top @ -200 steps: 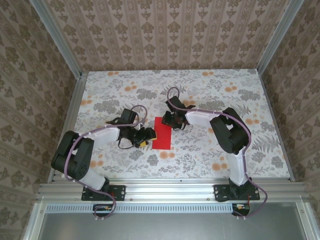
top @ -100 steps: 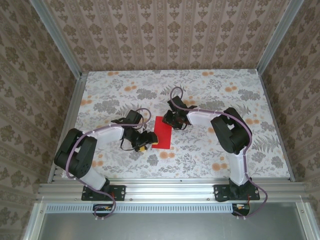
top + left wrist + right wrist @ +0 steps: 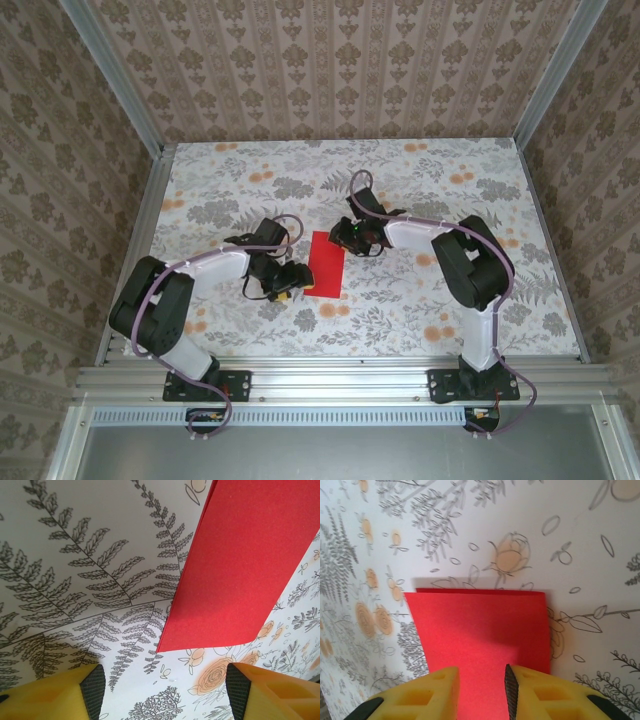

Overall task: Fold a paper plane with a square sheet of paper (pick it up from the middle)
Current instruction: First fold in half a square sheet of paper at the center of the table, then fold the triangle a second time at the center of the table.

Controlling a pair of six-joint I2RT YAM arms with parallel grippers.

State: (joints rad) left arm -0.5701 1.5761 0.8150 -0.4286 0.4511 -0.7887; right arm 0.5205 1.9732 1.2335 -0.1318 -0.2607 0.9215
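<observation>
The square sheet of paper (image 3: 325, 265) is bright red and lies flat on the table, folded in half into a long rectangle. No paper plane shape shows. In the right wrist view the lower layer of the sheet (image 3: 480, 630) peeks out along its far edge. My right gripper (image 3: 343, 238) rests over the far end of the sheet, its yellow fingers (image 3: 535, 692) a narrow gap apart with red paper showing between them. My left gripper (image 3: 296, 278) stands wide open just off the near left corner of the sheet (image 3: 245, 565), with only tablecloth between its pads (image 3: 93, 690).
A floral-print cloth covers the table (image 3: 400, 180). Aluminium rails (image 3: 150, 200) and patterned walls close it in on three sides. Both arms bend inward toward the middle, the right elbow (image 3: 465, 260) at the right.
My left gripper has moved a little down, closer to the table. The right arm shifted slightly to the right, but the sheet stayed about where it was.
</observation>
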